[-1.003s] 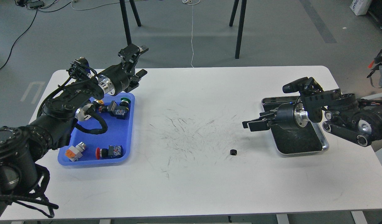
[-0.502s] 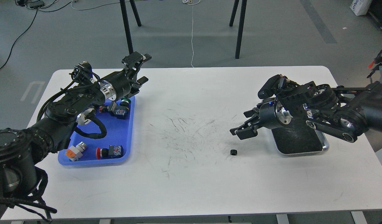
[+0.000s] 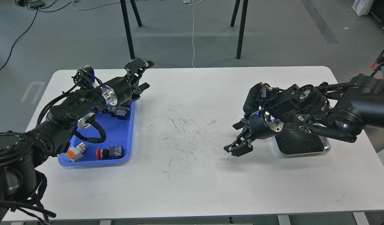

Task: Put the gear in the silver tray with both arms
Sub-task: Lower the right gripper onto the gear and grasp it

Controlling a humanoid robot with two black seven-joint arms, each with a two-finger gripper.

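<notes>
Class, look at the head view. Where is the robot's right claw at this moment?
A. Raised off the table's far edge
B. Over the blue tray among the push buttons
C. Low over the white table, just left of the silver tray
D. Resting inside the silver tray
C: the right claw points down at the white table, just left of the silver tray.

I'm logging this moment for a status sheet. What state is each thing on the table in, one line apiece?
Shiny silver metal tray: flat on the table, visible bottom bare, partly hidden by the right arm.
Blue plastic tray: flat on the table, holding several push-button switches.
Small black gear: not visible; the right gripper covers that spot.
Right gripper: open, angled down at the table.
Left gripper: open, raised above the blue tray's far end.
</notes>
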